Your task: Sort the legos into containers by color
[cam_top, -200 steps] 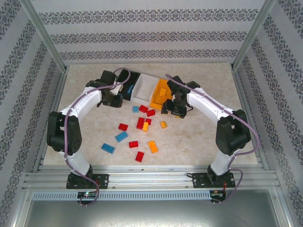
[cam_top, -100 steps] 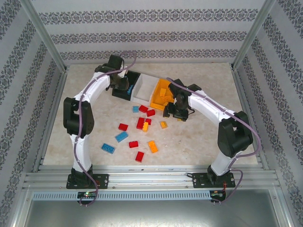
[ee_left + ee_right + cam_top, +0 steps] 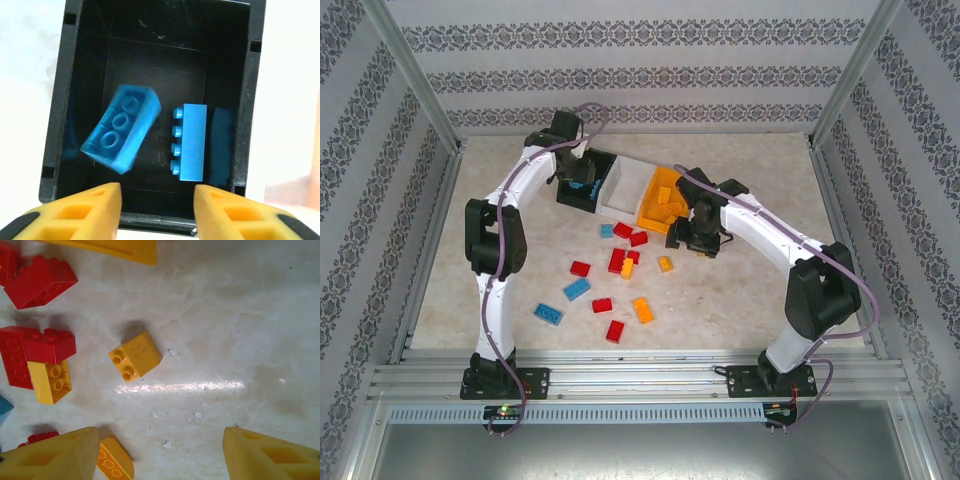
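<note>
Black rectangular plastic bin [image 3: 59, 100], left end of joined row: two blue studded bricks inside, just apart. These are tilted blue brick [image 3: 121, 128] and four-stud blue brick [image 3: 192, 142] lying on side.
White plastic bin [image 3: 625, 185] in middle.
Orange plastic bin [image 3: 650, 207] at right, orange-yellow bricks [image 3: 666, 196] in it.
Left gripper [image 3: 156, 202] over black bin, fingers apart, holding nothing.
Right gripper [image 3: 160, 455] over beige marbled tabletop [image 3: 240, 330], fingers wide apart, touching nothing.
Small orange-yellow two-stud brick [image 3: 135, 356] on tabletop ahead of gap.
Loose red, blue and orange-yellow bricks [image 3: 603, 305] scattered on tabletop near bins.
</note>
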Controlling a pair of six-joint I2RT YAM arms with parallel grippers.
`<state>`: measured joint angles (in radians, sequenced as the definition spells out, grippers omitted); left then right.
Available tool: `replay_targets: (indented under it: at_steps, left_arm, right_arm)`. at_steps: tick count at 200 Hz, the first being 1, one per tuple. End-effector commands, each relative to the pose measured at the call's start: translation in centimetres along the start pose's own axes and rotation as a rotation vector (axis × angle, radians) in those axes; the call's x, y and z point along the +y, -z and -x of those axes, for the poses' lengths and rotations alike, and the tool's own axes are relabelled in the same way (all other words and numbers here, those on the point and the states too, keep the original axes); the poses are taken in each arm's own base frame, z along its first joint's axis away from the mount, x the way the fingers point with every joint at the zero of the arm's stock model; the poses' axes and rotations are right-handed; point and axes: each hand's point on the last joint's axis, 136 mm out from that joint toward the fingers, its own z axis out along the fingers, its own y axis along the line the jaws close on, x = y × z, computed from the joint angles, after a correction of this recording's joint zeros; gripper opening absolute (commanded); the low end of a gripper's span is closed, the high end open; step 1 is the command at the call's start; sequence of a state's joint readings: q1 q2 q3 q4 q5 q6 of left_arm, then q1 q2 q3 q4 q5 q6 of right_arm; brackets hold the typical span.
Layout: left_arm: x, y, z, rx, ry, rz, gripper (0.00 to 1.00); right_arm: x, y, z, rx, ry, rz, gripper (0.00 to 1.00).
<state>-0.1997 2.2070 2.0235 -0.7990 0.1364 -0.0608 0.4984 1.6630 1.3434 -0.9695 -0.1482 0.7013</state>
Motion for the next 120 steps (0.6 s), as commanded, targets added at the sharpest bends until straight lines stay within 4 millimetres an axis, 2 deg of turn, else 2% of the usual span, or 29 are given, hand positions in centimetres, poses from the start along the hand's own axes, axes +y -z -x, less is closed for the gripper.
replay_targets:
  at_steps: [1, 28, 50, 84, 101, 120]
  left_arm:
    - [-0.4, 3.4, 0.0, -0.031, 0.025, -0.031, 0.49]
    - [-0.7, 6.6, -2.8, -0.023, 0.061, -0.046, 0.53]
    - [-1.6, 8.4, -6.7, -0.006, 0.118, -0.095, 0.54]
    - [-2.6, 9.3, -13.5, 0.044, 0.270, -0.171, 0.55]
    - [-2.9, 9.4, -15.9, 0.051, 0.336, -0.197, 0.55]
    - [-2.9, 9.2, -17.8, 0.062, 0.379, -0.201, 0.55]
  right_arm:
    - [-0.2, 0.0, -0.7, 0.000, 0.008, -0.028, 0.67]
    - [0.9, -1.2, -0.9, 0.037, 0.052, -0.022, 0.67]
    - [1.0, -2.8, -1.1, 0.064, 0.112, -0.065, 0.66]
    - [1.3, -5.0, -0.9, 0.092, 0.187, -0.113, 0.62]
    - [1.8, -5.7, -0.7, 0.113, 0.228, -0.122, 0.61]
    - [2.2, -6.5, -0.4, 0.137, 0.269, -0.147, 0.59]
